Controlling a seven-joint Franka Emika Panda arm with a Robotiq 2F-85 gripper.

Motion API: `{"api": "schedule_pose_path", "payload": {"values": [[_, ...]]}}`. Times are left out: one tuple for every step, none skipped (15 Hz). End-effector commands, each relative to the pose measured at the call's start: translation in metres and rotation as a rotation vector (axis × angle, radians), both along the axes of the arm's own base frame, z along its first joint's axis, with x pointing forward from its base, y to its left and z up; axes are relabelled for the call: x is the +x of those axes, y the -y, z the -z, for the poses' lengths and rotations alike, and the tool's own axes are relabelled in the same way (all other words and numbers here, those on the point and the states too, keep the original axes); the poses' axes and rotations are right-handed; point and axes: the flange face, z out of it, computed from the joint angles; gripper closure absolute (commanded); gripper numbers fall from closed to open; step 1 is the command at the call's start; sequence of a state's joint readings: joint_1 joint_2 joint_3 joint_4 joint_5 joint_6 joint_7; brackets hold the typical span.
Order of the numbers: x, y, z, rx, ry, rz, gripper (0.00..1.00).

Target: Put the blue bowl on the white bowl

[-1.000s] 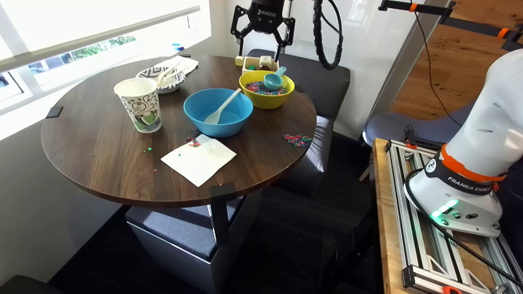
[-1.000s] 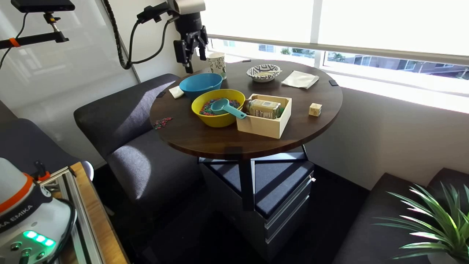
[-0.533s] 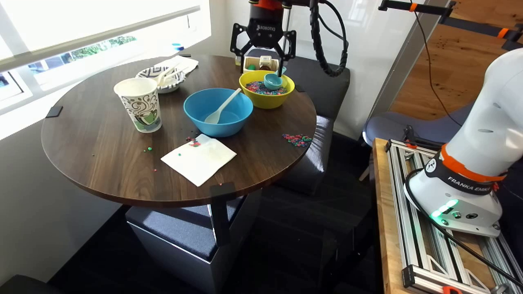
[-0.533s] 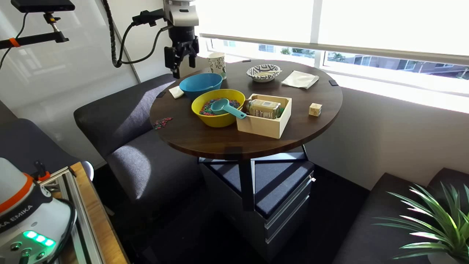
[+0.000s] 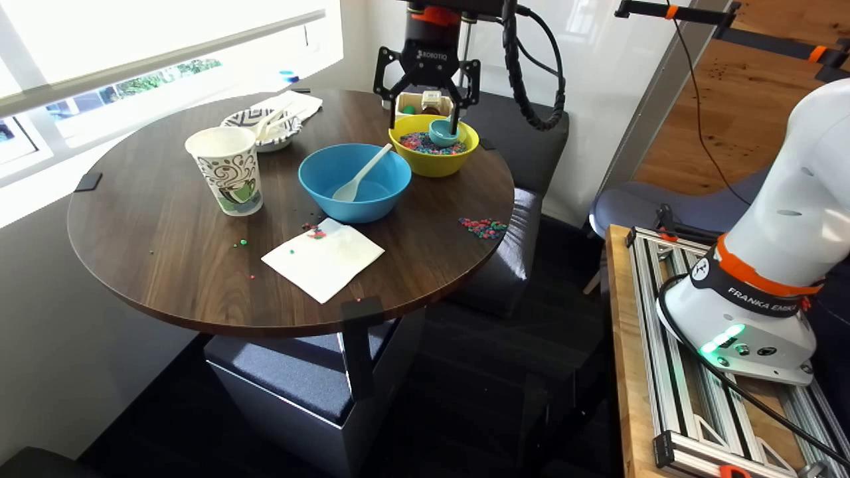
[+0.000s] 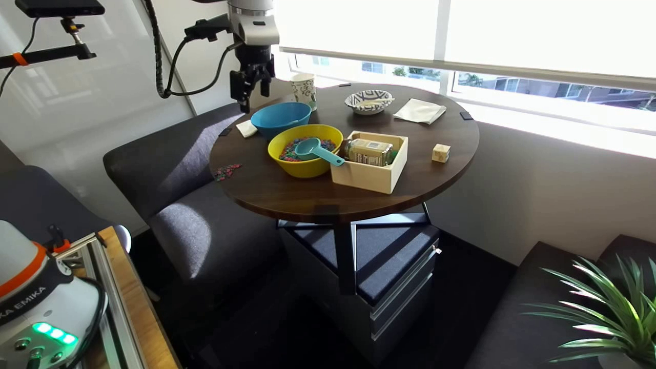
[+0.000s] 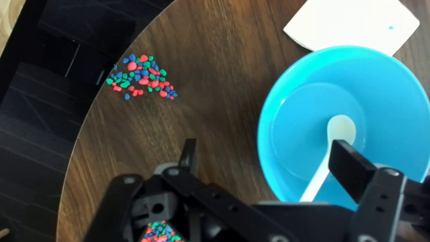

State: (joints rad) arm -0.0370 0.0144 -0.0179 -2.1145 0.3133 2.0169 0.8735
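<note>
The blue bowl (image 5: 352, 209) stands upright on the round table with a white spoon (image 5: 364, 174) in it. It also shows in an exterior view (image 6: 279, 117) and in the wrist view (image 7: 305, 107). The patterned white bowl (image 5: 275, 143) stands farther back with pale utensils in it; it also shows in an exterior view (image 6: 370, 95) and is out of the wrist view. My gripper (image 5: 424, 128) is open and empty above the table. In the wrist view my gripper (image 7: 264, 146) has one finger over the blue bowl and one over bare wood, with the rim between them.
A yellow bowl (image 5: 431, 164) of coloured bits with a teal scoop (image 6: 309, 148) stands beside the blue bowl. A wooden box (image 6: 361, 177), a tall cup (image 5: 232, 176), a napkin (image 5: 325, 262), a small block (image 6: 441, 154) and loose bits (image 7: 142, 75) are on the table.
My gripper has come down and shifted sideways, most of it in the first half second, then a little lower. It has stayed open. The bowls have not moved.
</note>
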Motion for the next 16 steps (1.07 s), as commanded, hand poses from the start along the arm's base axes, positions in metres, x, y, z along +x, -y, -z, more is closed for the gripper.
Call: {"api": "schedule_pose_path", "payload": {"values": [[-0.014,0.002,0.02,0.093,0.016,-0.127,0.0],[-0.005,0.0,0.01,0.046,0.01,-0.082,0.0],[-0.006,0.002,0.013,0.05,0.007,-0.09,0.0],[-0.006,0.002,0.013,0.05,0.008,-0.089,0.0],[-0.006,0.002,0.012,0.05,0.01,-0.089,0.0],[-0.005,0.002,0.011,0.049,0.012,-0.09,0.0],[-0.005,0.0,0.014,0.037,0.027,-0.095,0.0],[-0.004,-0.002,0.018,0.039,0.04,-0.098,0.0],[-0.004,-0.005,0.021,0.05,0.057,-0.109,0.0],[-0.004,-0.01,0.024,0.06,0.077,-0.127,0.0],[-0.004,-0.013,0.027,0.06,0.095,-0.152,0.0],[-0.006,-0.017,0.032,0.051,0.11,-0.191,0.0],[-0.007,-0.02,0.037,0.049,0.122,-0.236,0.0],[-0.008,-0.022,0.043,0.04,0.128,-0.265,0.0],[-0.01,-0.024,0.05,0.042,0.127,-0.281,0.0],[-0.012,-0.025,0.055,0.044,0.129,-0.296,0.0]]}}
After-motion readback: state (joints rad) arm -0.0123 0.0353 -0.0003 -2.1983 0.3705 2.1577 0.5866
